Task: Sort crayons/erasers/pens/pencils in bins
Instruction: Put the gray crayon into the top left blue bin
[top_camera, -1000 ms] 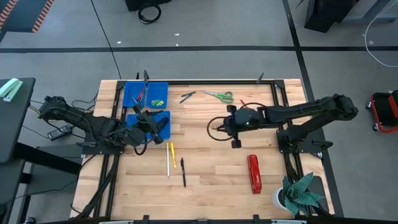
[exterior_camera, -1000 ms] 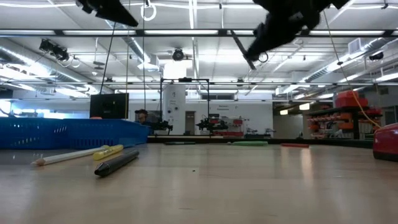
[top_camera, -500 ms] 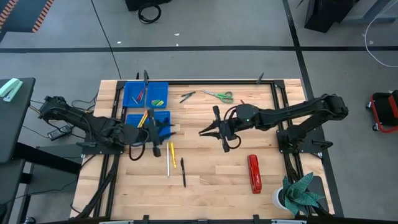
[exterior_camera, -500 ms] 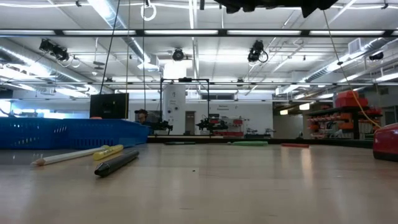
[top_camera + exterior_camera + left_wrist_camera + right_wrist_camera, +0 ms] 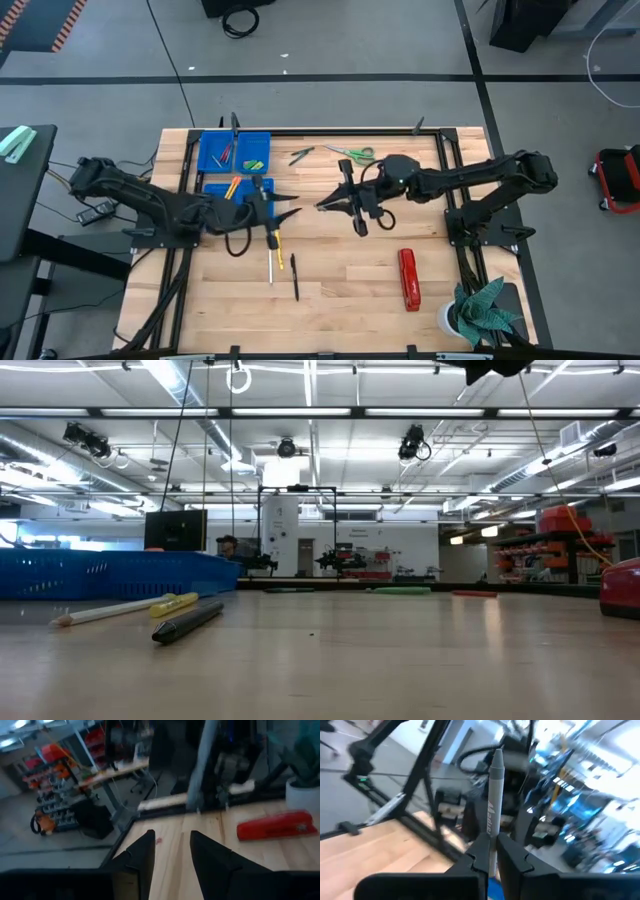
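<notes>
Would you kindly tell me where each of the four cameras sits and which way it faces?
High view: overhead, looking straight down on the table and both arms.
Low view: at tabletop height, looking across at the bins; one arm's edge shows at the top.
Left wrist view: on the left arm, past the open left end effector toward the red stapler.
Right wrist view: on the right arm, whose right end effector grips a grey pen.
Shared: the stapler shows in the high and left wrist views.
</notes>
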Available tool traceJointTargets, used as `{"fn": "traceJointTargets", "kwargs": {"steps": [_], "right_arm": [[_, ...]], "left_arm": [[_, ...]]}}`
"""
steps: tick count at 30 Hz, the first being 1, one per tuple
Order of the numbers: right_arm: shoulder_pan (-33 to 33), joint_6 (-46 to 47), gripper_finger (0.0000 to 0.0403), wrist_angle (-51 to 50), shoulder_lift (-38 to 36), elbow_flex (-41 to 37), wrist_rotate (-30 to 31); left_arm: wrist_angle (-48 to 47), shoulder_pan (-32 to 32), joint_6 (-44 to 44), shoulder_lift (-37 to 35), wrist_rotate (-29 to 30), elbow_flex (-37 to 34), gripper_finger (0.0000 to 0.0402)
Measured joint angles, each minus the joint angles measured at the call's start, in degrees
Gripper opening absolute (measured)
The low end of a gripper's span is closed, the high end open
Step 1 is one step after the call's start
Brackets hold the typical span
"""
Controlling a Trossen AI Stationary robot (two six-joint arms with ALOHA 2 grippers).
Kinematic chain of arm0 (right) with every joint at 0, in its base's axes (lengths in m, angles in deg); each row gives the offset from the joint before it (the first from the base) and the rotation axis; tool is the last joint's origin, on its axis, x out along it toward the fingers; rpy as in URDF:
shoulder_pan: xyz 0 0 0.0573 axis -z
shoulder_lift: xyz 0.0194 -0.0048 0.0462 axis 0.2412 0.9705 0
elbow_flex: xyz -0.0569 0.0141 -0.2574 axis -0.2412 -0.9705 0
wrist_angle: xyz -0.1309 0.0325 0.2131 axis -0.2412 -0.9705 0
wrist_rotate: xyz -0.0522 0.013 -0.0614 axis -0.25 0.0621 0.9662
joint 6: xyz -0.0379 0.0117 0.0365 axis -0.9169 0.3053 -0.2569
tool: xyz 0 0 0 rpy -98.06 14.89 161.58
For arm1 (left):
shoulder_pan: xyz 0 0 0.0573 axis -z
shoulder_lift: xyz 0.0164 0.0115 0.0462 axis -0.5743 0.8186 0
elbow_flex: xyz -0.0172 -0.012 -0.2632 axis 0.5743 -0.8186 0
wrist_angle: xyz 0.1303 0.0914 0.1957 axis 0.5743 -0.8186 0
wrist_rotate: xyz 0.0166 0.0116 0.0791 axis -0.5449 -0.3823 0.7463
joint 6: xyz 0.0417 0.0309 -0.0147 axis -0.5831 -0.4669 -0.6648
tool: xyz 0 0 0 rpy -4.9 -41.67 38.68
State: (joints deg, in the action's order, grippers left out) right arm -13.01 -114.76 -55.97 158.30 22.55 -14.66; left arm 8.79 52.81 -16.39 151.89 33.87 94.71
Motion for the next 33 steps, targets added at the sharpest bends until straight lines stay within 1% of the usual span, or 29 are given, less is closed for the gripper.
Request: {"fn": "traceJointTargets", "kwargs": {"steps": [4, 8, 10, 14, 18, 21, 26, 30, 33], "right_arm": [[1.15, 3.00, 0.0029, -5.04, 0.08, 0.14, -3.82], [1.15, 2.99, 0.0029, -10.64, 0.08, 0.14, -4.10], [1.15, 2.76, 0.0029, -11.97, 0.08, 0.14, -4.10], [0.70, 2.72, 0.0029, -13.60, 0.08, 0.14, -4.38], [-0.38, 1.47, 0.0029, -14.60, 0.08, 0.14, -5.55], [-1.10, 1.15, 0.0029, -14.84, 0.08, 0.14, -5.57], [-1.25, -1.03, 0.0029, -15.18, 0.08, 0.14, -5.57], [-0.34, -1.99, 0.0029, -17.05, 0.08, 0.14, -5.57], [0.49, -1.99, 0.0029, -17.54, 0.08, 0.14, -5.55]], "left_arm": [[9.97, 0.14, -3.95, 3.68, -0.04, 0.02, 0.0134], [15.30, 0.82, -7.73, 5.90, 0.01, 0.02, 0.0134], [15.12, 0.87, -7.21, 6.87, -0.03, 0.04, 0.0135], [16.31, 0.83, -2.52, 8.91, -0.14, 0.09, 0.0138], [13.75, 1.52, 1.31, 10.99, -0.06, 0.07, 0.0138], [16.15, 1.96, 0.94, 12.30, -0.15, 0.04, 0.0134], [16.72, 2.91, 0.80, 12.43, 0.02, 0.04, 0.0136], [16.70, 3.15, 0.46, 12.43, -0.05, 0.04, 0.0142], [16.59, 2.97, -1.90, 12.43, -0.02, 0.04, 0.0145]]}}
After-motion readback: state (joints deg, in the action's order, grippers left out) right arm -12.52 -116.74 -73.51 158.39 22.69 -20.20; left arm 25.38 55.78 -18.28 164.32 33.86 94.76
